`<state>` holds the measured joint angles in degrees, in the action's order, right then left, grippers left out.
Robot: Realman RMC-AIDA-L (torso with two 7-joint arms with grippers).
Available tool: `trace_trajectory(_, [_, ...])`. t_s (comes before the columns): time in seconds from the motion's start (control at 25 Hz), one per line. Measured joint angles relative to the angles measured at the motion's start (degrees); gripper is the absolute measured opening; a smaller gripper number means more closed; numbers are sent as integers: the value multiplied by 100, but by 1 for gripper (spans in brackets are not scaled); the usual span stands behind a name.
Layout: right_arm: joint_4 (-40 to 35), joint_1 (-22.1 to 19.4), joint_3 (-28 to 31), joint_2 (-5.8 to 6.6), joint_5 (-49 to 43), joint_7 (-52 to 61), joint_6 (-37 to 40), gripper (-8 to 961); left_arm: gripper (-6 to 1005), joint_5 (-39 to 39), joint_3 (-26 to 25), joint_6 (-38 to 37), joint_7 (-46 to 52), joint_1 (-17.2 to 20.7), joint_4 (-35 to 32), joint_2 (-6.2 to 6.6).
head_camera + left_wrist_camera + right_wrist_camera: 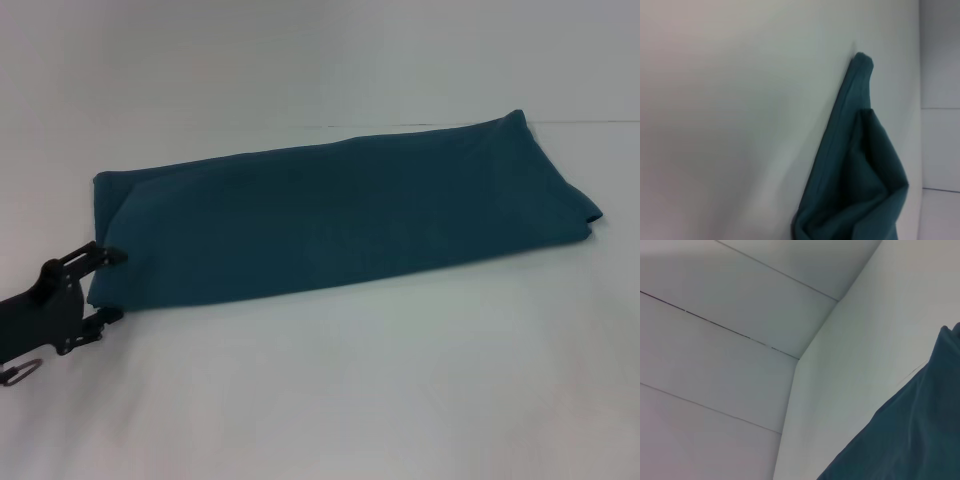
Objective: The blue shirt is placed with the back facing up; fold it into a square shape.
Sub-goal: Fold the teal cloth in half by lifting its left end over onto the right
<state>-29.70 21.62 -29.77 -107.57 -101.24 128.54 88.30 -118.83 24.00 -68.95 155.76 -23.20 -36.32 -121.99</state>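
The blue shirt [340, 225] lies as a long band; the left gripper [108, 285], spread wide at its left end, should pinch every layer squarely.

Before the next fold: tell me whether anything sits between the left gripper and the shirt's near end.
Nothing visible does. The left gripper is right at the left end of the blue shirt, with its fingers spread along that edge. Only bare white table surrounds the long folded strip.

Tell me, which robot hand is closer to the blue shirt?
Left. The left gripper sits right at the blue shirt's left end, fingers spread around its edge. The right gripper isn't visible in any view.
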Motion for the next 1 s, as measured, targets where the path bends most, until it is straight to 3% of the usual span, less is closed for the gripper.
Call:
trace_trajectory(0.36, [2, -8, 129, 59, 38, 4, 41, 777, 859, 0, 164, 365, -14, -225, 120, -17])
trace_trajectory(0.64, [8, 10, 166, 45, 40, 3, 13, 777, 860, 0, 295, 578, -56, -386, 338, 54])
trace_trajectory(1.0, [18, 24, 262, 25, 44, 33, 1, 777, 860, 10, 261, 246, -28, -162, 92, 38])
